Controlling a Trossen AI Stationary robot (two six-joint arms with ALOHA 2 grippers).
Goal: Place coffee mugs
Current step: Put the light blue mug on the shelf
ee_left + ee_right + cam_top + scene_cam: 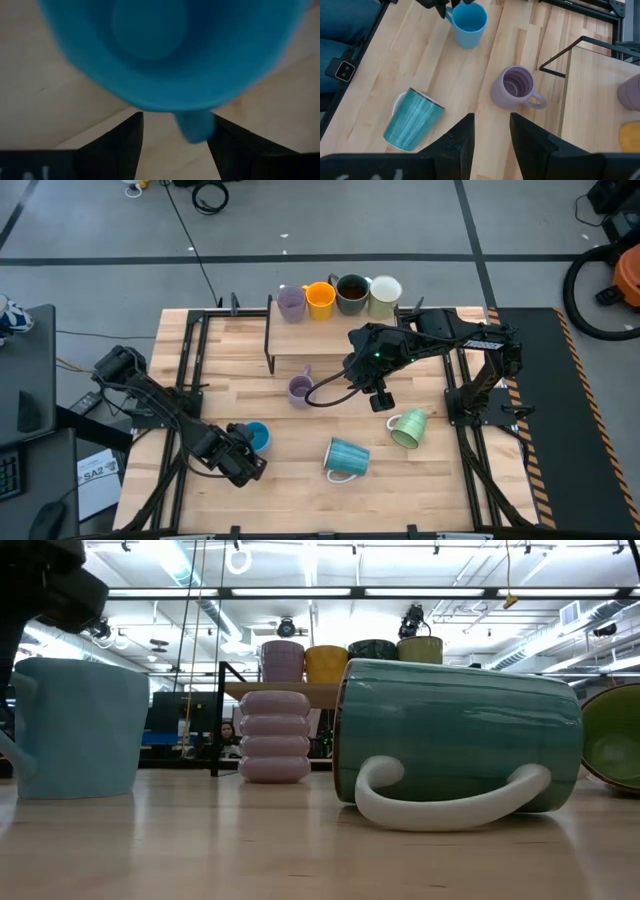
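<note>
A blue mug [259, 434] stands upright on the table at the near left, its handle [192, 125] between the open fingers of my left gripper [248, 448], which points down at it. My right gripper [380, 398] hangs open and holds nothing, high over the table's middle. A lavender mug [300, 390] stands upright near the middle. A teal mug [345, 458] and a pale green mug [408, 428] lie on their sides. On a raised shelf [300, 330] at the back stand lavender [291, 303], orange [320, 299], dark brown [352, 293] and cream [385, 295] mugs. My left gripper comes at the blue mug from above, its fingers on either side of the handle [195, 131]. The handle lies close against one finger [235, 145] and apart from the other. Whether that finger touches it, I cannot tell. The mug stands on its base.
Black frame rails [190, 360] run along both sides of the wooden table. The shelf's dark legs [270, 345] stand at the back left of the middle. Bare wood lies between the lavender mug and the blue mug.
</note>
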